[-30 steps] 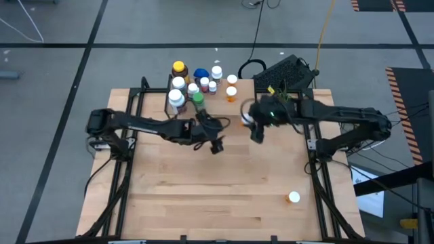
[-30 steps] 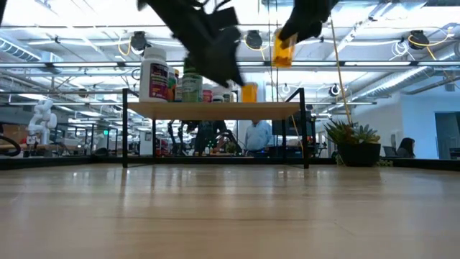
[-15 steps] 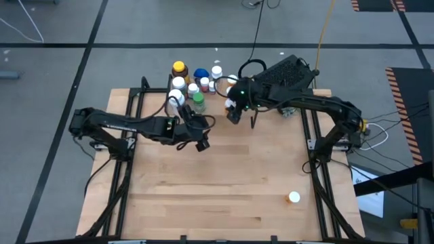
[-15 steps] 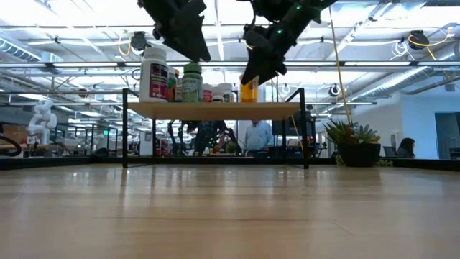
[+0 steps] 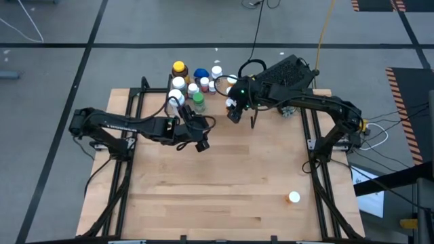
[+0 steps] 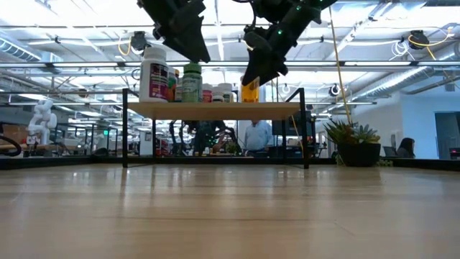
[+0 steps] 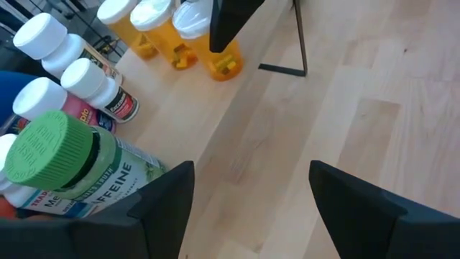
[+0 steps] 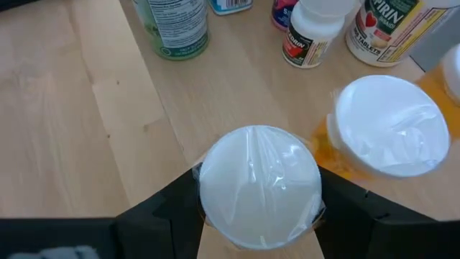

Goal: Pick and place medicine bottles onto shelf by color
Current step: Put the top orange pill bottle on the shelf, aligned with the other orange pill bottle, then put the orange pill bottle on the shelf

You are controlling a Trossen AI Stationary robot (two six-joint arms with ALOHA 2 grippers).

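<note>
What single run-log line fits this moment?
right gripper: shut on orange bottle, at shelf | left gripper: open, empty, beside green bottle

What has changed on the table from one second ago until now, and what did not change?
The right gripper, shut on an orange bottle with a white cap, carried it from above the open table to the shelf, beside the other orange bottles. The left gripper, open and empty, drew back from the shelf toward its own side. The bottles on the shelf and the lone bottle near the front edge stayed.
</note>
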